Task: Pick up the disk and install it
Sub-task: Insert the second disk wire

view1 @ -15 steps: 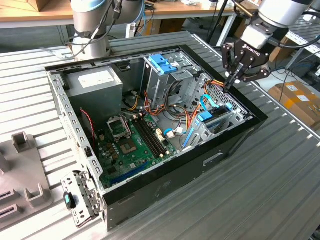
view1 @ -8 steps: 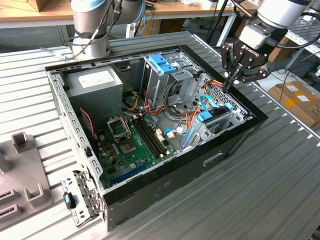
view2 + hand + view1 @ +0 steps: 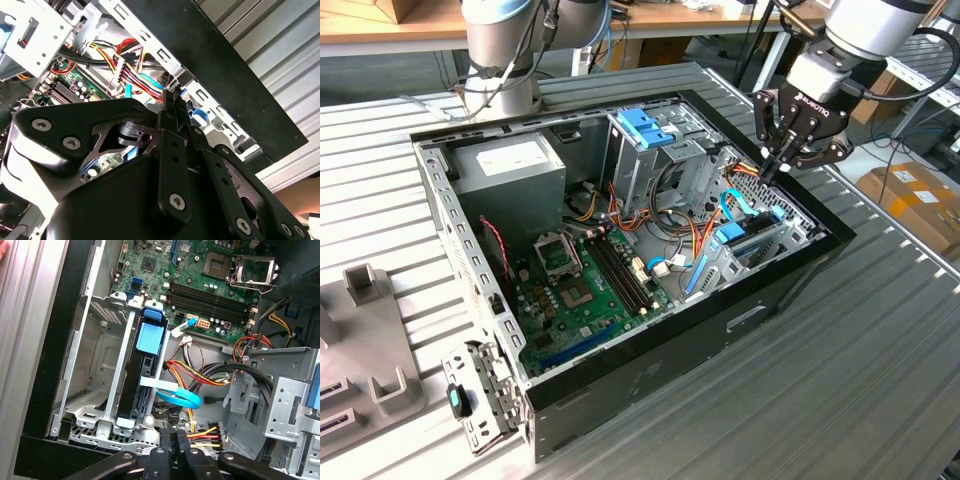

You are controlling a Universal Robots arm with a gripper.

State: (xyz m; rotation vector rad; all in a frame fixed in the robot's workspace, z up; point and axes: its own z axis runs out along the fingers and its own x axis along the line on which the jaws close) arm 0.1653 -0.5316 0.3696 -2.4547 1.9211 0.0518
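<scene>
Disk (image 3: 145,375): sitting edge-up in the drive cage (image 3: 95,390) of the computer case (image 3: 740,310), blue rails showing, a blue data cable (image 3: 180,399) running off beside it. Gripper (image 3: 782,165): hovering over the case's corner next to the cage, fingers (image 3: 172,450) nearly closed, most likely grasping something thin. Risk, as judged: loose power wires (image 3: 200,375) lying near the cage could be snagging the fingertips. The case is resting on a ribbed metal table (image 3: 880,330), a workshop bench (image 3: 410,20) standing beyond it.

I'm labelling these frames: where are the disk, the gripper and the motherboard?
disk (image 3: 142,385): first wrist view, its dark body standing in the bay.
gripper (image 3: 775,165): exterior view, between its closed fingertips.
motherboard (image 3: 575,295): exterior view, green board surface.
</scene>
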